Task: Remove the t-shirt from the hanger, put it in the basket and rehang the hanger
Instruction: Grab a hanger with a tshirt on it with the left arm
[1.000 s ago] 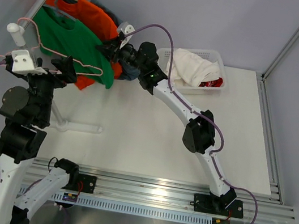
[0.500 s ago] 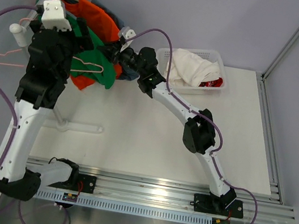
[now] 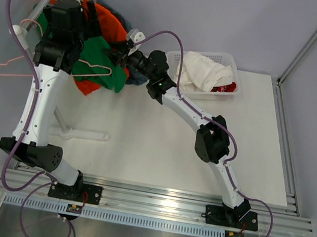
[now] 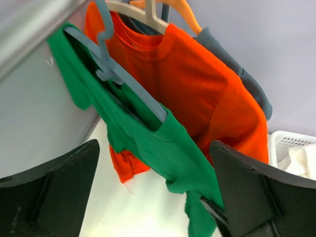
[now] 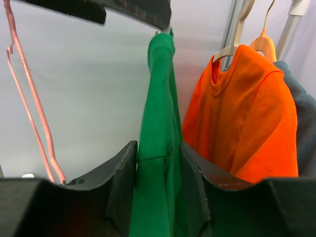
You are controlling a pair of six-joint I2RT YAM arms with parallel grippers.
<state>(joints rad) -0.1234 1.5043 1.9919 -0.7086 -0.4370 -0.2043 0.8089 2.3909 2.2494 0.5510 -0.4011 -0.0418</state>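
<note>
The green t-shirt hangs on a blue-grey hanger on the rail, at the front of the row. My left gripper is open just in front of it, with the shirt's lower half between its wide-apart fingers and no contact. In the top view this gripper is up at the rack. My right gripper is opening, a fold of the green t-shirt still between its fingers. From above, the right gripper sits at the shirt's right edge.
Behind the green shirt hang an orange t-shirt on a cream hanger and a grey shirt on an orange hanger. An empty pink hanger hangs at the left. A white basket of cloths stands at the back right.
My left arm has swung up from beside the pink hanger to the rack, its gripper staying open. The right gripper has kept its place on the green shirt.
</note>
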